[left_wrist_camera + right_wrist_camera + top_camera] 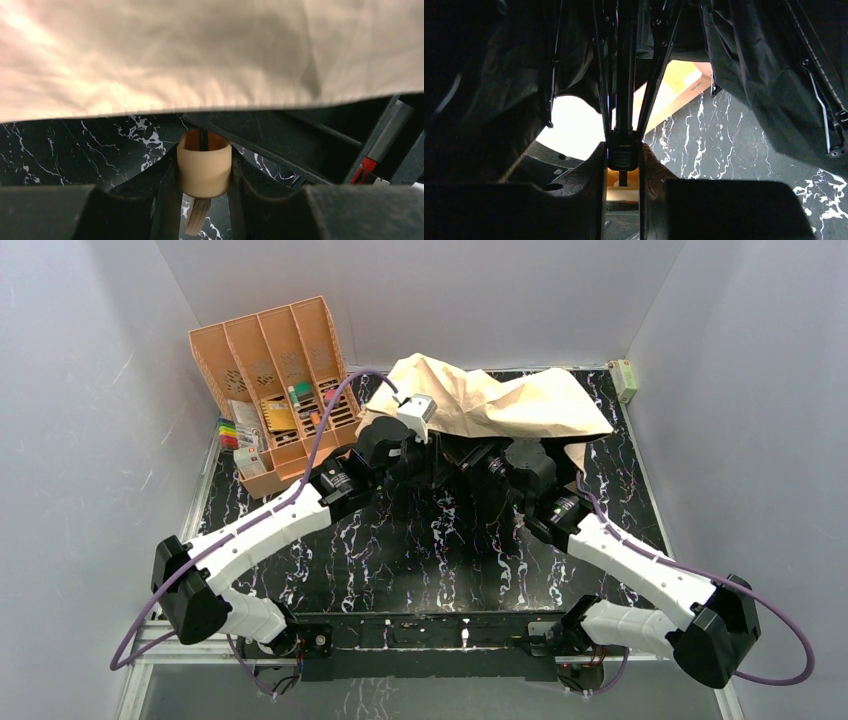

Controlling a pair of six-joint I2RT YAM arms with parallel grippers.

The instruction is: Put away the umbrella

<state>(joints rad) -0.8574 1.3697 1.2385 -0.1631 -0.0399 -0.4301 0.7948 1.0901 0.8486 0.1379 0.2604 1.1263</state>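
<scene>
The umbrella (505, 400) is held up in the air over the back middle of the table, its pale peach-beige canopy spread loosely behind both wrists. My left gripper (204, 162) is shut on the umbrella's round peach handle (204, 167). The tan wrist loop (196, 220) hangs below the handle. The canopy (200, 50) fills the upper half of the left wrist view. My right gripper (623, 156) is shut on the black runner (623, 159) of the umbrella's shaft, and dark ribs (651, 75) fan out above it. In the top view both grippers show in front of the fabric, their fingers hard to make out against the dark frame.
An orange-peach slotted organizer (275, 370) with pens and stationery stands at the back left. A small white and green box (625, 378) sits at the back right corner. White walls enclose the black marble table (440, 550) on three sides.
</scene>
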